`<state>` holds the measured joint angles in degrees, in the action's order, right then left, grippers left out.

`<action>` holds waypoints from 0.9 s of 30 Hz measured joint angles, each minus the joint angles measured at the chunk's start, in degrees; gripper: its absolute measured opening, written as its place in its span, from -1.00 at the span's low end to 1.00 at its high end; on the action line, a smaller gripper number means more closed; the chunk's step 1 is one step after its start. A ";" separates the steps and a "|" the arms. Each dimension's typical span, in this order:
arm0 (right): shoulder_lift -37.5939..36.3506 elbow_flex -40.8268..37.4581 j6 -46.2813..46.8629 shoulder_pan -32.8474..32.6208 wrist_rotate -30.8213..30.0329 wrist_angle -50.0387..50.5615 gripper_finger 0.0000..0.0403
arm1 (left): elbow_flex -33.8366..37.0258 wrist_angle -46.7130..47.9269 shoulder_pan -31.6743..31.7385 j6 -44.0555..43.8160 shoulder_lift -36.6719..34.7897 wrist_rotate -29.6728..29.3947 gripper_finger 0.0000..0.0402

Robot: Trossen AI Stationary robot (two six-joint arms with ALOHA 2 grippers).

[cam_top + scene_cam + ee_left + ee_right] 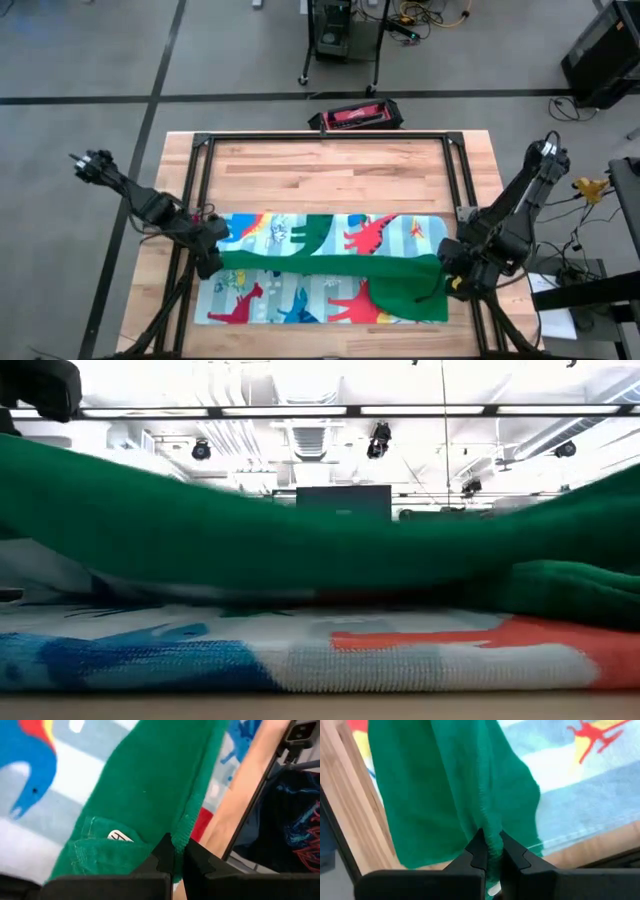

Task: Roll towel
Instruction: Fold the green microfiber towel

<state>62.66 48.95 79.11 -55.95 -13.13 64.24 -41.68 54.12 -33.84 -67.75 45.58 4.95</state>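
Towel [330,268] green edge lifted, pinched in clamped jaws of left gripper [212,255], right gripper [452,262]

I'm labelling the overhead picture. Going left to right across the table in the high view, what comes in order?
Left gripper shut on the towel's edge → towel, its green back lifted in a band across the middle → right gripper shut on the other end.
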 joint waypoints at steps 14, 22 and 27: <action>6.90 0.39 0.65 -3.44 -0.34 -6.75 -0.99 | -0.55 -4.04 -9.36 -7.13 6.61 -3.10 -1.00; 5.43 0.39 -0.29 -3.48 -1.82 -6.27 -0.99 | -5.64 2.40 -13.42 -7.88 5.66 -11.72 -1.00; 5.19 0.39 -0.20 -4.82 -3.49 -6.87 -0.99 | -6.41 2.78 -15.14 -8.98 5.38 -14.53 -1.00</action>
<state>67.85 49.34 78.90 -60.77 -16.62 57.38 -48.10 56.90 -48.98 -76.73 50.96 -9.58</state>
